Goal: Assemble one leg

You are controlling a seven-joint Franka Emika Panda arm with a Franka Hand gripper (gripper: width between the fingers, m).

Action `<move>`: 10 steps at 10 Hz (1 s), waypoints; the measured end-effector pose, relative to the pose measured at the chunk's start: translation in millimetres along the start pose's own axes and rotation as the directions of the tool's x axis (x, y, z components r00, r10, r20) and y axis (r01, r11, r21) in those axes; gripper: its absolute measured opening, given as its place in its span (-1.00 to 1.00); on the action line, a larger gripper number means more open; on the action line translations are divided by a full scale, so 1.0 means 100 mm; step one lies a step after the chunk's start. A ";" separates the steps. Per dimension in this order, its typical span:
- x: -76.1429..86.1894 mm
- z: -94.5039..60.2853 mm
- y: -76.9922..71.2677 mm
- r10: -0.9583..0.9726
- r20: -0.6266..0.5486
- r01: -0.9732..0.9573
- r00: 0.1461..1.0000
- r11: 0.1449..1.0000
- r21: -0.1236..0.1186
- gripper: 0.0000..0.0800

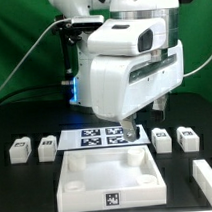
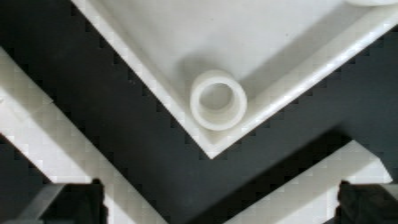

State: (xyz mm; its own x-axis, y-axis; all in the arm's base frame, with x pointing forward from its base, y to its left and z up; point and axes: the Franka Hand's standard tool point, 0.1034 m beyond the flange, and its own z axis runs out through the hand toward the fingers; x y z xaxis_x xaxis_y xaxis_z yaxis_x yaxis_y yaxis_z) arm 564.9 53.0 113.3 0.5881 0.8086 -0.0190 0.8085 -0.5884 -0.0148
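Four legs stand on the black table: two on the exterior view's left [image 1: 20, 150] [image 1: 46, 147] and two on its right [image 1: 162, 139] [image 1: 188, 140]. Each is a small white block with a square marker. My gripper [image 1: 128, 132] hangs by the front right corner of the large white tray [image 1: 69, 184], well away from every leg. In the wrist view a tray corner with its round socket [image 2: 217, 100] lies under the gripper [image 2: 214, 205]. The dark fingers [image 2: 71, 200] stand wide apart with nothing between them. No leg shows in the wrist view.
The marker board [image 1: 95, 137] lies flat behind the tray. A longer white piece [image 1: 207, 178] lies at the exterior view's right edge. The arm's large white body [image 1: 128, 78] hides the table's back middle.
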 end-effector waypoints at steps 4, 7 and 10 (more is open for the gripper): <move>-0.67 0.21 -0.44 -0.491 0.004 0.491 0.871 0.871 0.011 0.63; -1.02 0.47 -0.58 -0.658 -0.008 0.658 0.753 0.753 0.031 0.63; -1.14 0.85 -0.63 -0.637 -0.026 0.638 0.770 0.768 0.064 0.63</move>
State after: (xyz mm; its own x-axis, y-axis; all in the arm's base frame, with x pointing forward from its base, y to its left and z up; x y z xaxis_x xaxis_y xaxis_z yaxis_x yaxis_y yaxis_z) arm 444.4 -2.6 31.9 -0.0617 0.9979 0.0212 0.9942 0.0633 -0.0875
